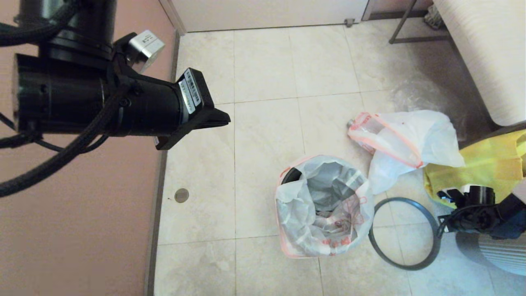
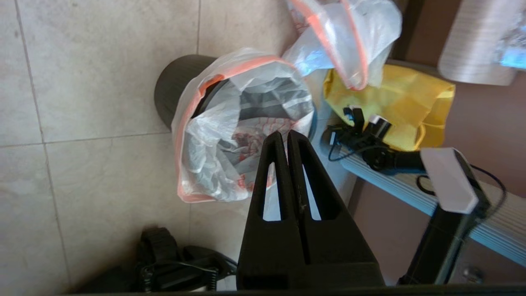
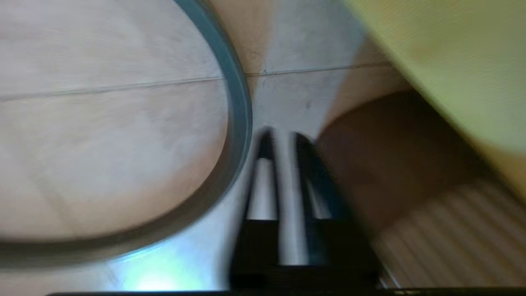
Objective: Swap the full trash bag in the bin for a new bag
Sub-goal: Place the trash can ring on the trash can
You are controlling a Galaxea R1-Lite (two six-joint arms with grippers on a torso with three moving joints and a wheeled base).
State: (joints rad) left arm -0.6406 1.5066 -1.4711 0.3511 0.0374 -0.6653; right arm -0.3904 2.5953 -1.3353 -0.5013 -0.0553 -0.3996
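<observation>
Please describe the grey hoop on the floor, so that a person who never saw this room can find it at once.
Start at the black bin, lined with a white bag, in the middle of the tiled floor. The grey hoop lies flat on the tiles just beside it, on the robot's right. Unlike the bags nearby, it is a thin, bare ring with only floor showing inside.

yellow fabric bag (image 1: 489, 168) on tiled floor (image 1: 267, 123).
</observation>
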